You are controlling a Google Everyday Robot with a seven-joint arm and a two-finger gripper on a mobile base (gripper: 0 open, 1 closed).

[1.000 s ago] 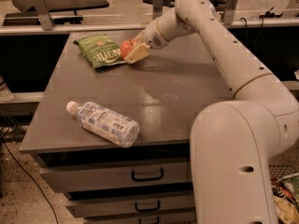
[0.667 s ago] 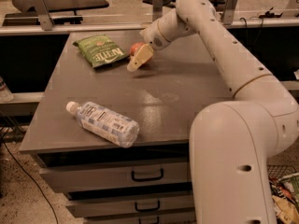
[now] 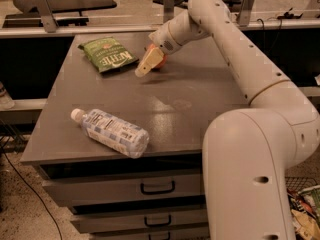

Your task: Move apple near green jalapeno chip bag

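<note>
The green jalapeno chip bag (image 3: pixel 107 55) lies flat at the far left of the grey table (image 3: pixel 200 109), its white lettering facing up. The small red-orange apple (image 3: pixel 159 60) is just right of the bag, low over the tabletop and mostly hidden behind a tan finger. My gripper (image 3: pixel 150 63) reaches in from the right on the white arm and is open at the apple, a short gap away from the bag's right edge.
A clear plastic water bottle (image 3: pixel 112 133) lies on its side near the table's front left. Drawers (image 3: pixel 125 189) sit under the tabletop. A rail and metal posts (image 3: pixel 45 9) run behind the table's far edge.
My gripper has barely moved. The apple now shows on the right of the finger instead of the left.
</note>
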